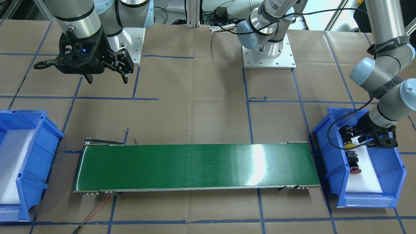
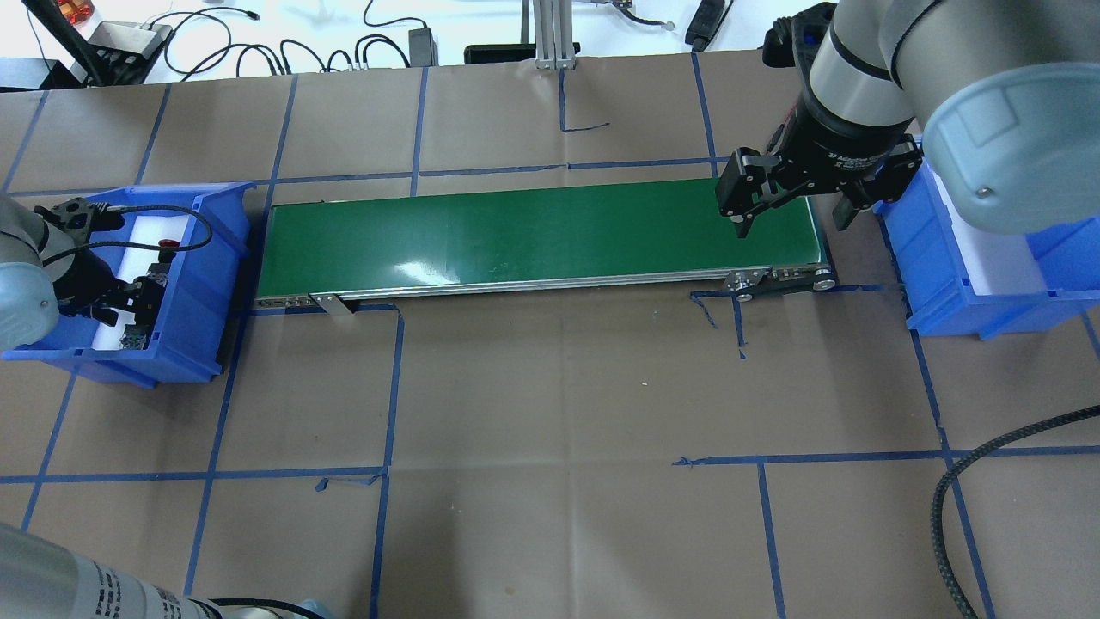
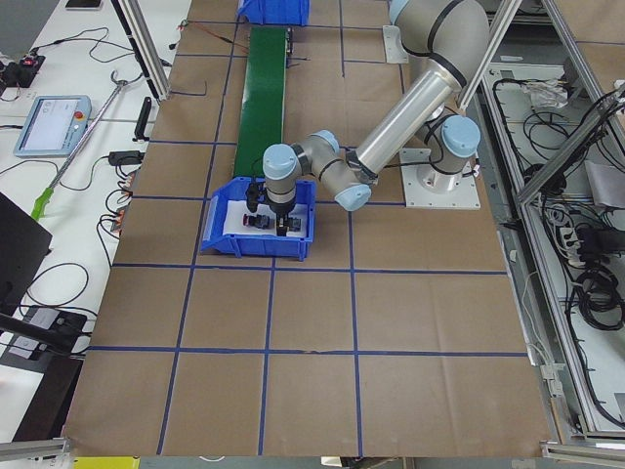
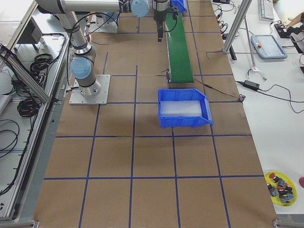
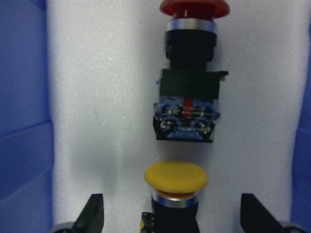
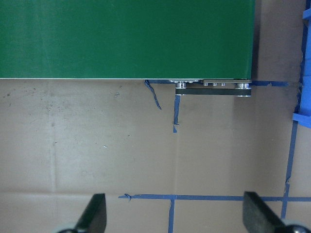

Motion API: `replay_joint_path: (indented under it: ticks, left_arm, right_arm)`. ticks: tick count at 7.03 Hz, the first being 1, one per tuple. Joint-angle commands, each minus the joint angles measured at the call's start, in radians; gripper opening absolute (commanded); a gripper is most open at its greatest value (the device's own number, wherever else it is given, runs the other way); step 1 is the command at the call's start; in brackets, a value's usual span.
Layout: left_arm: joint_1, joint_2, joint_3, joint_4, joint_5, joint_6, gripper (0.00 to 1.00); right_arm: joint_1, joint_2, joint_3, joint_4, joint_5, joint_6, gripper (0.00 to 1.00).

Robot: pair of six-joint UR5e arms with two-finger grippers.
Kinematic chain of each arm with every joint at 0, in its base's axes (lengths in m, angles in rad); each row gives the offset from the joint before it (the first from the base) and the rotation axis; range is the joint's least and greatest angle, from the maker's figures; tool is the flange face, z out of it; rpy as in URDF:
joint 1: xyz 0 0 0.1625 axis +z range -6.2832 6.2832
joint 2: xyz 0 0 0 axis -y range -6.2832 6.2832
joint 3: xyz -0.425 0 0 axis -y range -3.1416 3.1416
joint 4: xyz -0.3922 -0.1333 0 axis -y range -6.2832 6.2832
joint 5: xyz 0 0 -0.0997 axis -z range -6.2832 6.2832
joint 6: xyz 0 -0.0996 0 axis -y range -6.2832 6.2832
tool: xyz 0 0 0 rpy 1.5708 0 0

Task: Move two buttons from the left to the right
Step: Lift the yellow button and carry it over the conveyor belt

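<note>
Left wrist-mounted: we see left gripper (image 5: 172,212) wide open, yellow button (image 5: 176,177) between fingers (image 5: 93,214), not touching; red button (image 5: 192,73) just beyond. Right gripper (image 2: 791,225) also wide, near belt (image 2: 533,232).

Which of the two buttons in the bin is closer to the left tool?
The yellow-capped button, sitting between the fingers of the open left tool. The red-capped button lies beyond it, farther from the tool.

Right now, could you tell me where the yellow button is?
At the front-facing view's right, the yellow button lies in the blue bin beside the red button, between the open jaws of the left gripper.
</note>
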Motion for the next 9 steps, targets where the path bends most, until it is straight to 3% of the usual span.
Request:
replay_joint_path:
  ticks: [1, 3, 4, 6, 9]
  left_arm:
    - [-0.002, -0.005, 0.002, 0.001, -0.001, -0.004, 0.59]
    - [-0.002, -0.004, 0.008, -0.014, 0.002, -0.019, 0.22]
    - [-0.003, 0.009, 0.012, -0.02, 0.004, -0.02, 0.09]
    - [-0.009, 0.05, 0.06, -0.095, 0.002, -0.019, 0.04]
    - [-0.011, 0.101, 0.271, -0.403, 0.002, -0.017, 0.04]
  right_arm:
    - [-0.001, -0.002, -0.002, 0.0, 0.0, 0.0, 1.0]
    - [-0.001, -0.003, 0.0, 0.002, 0.0, 0.0, 1.0]
    - [-0.001, -0.003, 0.001, 0.002, 0.0, 0.0, 1.0]
    - [-0.001, -0.009, 0.0, 0.002, 0.001, 0.0, 1.0]
    - [-0.001, -0.015, -0.005, 0.002, 0.003, 0.0, 1.0]
